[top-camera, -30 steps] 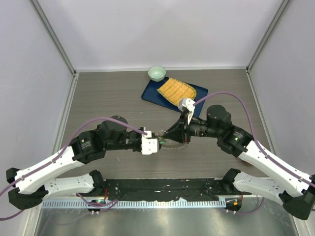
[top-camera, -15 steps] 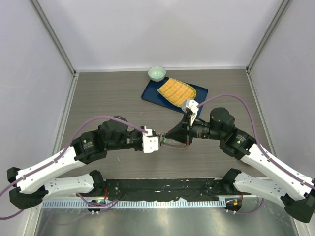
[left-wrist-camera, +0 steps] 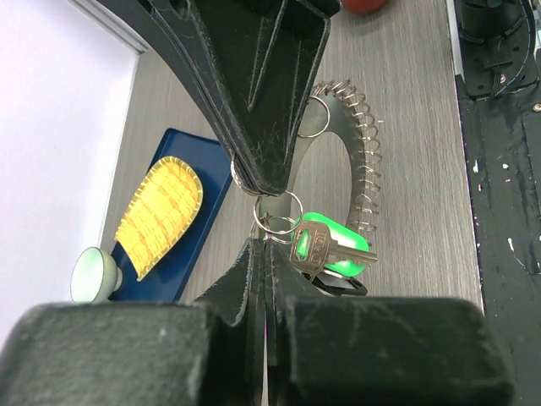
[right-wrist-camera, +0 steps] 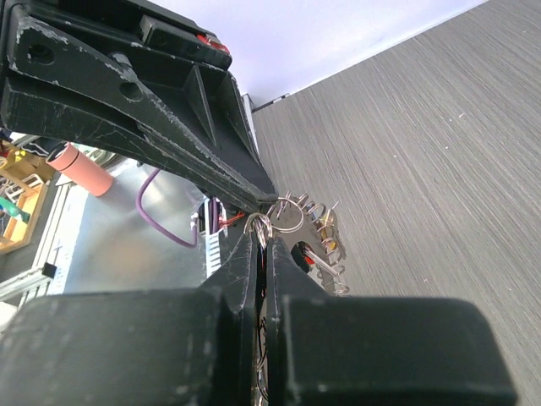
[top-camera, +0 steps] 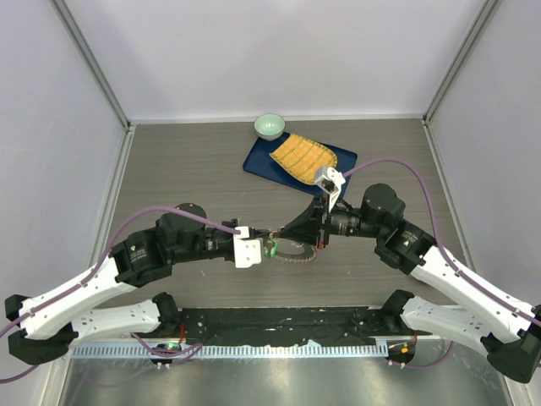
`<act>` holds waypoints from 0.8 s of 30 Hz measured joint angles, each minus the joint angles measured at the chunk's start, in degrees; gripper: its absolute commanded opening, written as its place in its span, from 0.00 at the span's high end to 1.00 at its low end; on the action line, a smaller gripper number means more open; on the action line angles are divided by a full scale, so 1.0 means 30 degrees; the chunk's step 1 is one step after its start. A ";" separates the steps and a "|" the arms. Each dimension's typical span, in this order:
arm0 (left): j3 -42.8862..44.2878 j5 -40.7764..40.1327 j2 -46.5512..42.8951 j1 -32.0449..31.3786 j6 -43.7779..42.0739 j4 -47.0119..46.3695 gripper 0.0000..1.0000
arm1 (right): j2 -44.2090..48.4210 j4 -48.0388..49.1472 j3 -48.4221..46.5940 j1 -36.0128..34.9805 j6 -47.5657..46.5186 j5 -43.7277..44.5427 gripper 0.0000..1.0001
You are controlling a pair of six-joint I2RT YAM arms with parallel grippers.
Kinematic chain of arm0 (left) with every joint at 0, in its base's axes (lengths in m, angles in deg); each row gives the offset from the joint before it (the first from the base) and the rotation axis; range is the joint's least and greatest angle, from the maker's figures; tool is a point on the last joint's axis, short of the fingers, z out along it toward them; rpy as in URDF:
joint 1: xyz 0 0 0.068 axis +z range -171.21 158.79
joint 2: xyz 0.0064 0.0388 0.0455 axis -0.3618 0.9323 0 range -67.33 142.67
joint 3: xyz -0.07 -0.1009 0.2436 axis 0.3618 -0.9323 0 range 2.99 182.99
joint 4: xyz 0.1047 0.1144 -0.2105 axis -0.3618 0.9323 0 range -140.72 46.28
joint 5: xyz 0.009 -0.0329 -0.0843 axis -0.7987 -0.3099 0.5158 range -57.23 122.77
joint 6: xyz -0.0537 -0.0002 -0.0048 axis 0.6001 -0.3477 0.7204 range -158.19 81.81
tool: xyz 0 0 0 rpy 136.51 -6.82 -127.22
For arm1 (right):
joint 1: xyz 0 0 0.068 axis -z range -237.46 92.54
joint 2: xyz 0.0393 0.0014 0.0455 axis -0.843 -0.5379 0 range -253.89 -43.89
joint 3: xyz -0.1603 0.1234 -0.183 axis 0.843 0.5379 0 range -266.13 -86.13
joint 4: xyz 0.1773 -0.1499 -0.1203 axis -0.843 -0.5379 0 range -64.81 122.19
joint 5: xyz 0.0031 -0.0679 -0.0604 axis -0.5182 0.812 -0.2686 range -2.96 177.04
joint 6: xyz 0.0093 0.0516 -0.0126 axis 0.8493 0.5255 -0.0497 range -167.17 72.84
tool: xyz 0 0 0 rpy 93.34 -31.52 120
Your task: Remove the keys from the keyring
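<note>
Pinching the small split ring [left-wrist-camera: 275,209] of the green-headed key [left-wrist-camera: 331,245] with the left gripper [left-wrist-camera: 264,247], jaws clenched hard on it, leaving that key dangling just beside and slightly beyond the fingertips. Clamping the keyring [left-wrist-camera: 365,161] with the right gripper [left-wrist-camera: 259,179], jaws squeezed fully together, apparently biting the ring's rim, though not managing to confirm the exact contact spot behind the black finger. Holding both sets of jaws tip to tip, nearly touching, with the split ring caught between them. Holding the keyring high over the table [top-camera: 194,161], just beyond the left jaws and under the right ones; failing to tell whether resting or lifted. Seeing small empty wire rings fringing the ring, just beside the right jaws. Ignoring the bowl [top-camera: 270,126] and the blue mat [top-camera: 258,162] with yellow cloth [top-camera: 303,156], all well beyond both jaws. Judging progress as early: not spotting any key lying apart from the ring, green-headed key not yet off, only being worked. Expecting plenty left: sliding this split ring round and off the keyring, then repeating for every other key hanging on it
</note>
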State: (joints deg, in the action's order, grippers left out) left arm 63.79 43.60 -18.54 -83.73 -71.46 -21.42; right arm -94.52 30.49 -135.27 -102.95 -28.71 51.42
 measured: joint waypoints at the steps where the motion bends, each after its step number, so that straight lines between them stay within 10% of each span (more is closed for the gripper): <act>1: 0.0000 0.0015 -0.0007 0.0000 0.0007 -0.0058 1.00 | 0.0000 0.0131 0.0029 0.0015 0.0124 -0.0044 0.99; 12: 0.0051 -0.0248 -0.0546 0.0000 0.0095 0.0648 1.00 | -0.0364 0.4728 0.2222 0.0153 0.3060 -0.0845 0.99; 18: 0.0787 -0.0284 -0.0597 0.0000 0.0474 0.1049 1.00 | -0.0743 0.5923 0.2222 0.0146 0.3891 -0.1020 0.77; 24: 0.0933 -0.0554 -0.0546 0.0007 0.0605 0.1319 1.00 | -0.0794 0.5960 0.2222 0.0117 0.4102 -0.0612 0.95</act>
State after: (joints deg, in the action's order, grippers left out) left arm 66.59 41.94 -20.18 -83.71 -69.65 -17.47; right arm -96.91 48.37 -128.61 -102.60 -16.40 49.59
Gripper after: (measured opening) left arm 0.010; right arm 0.083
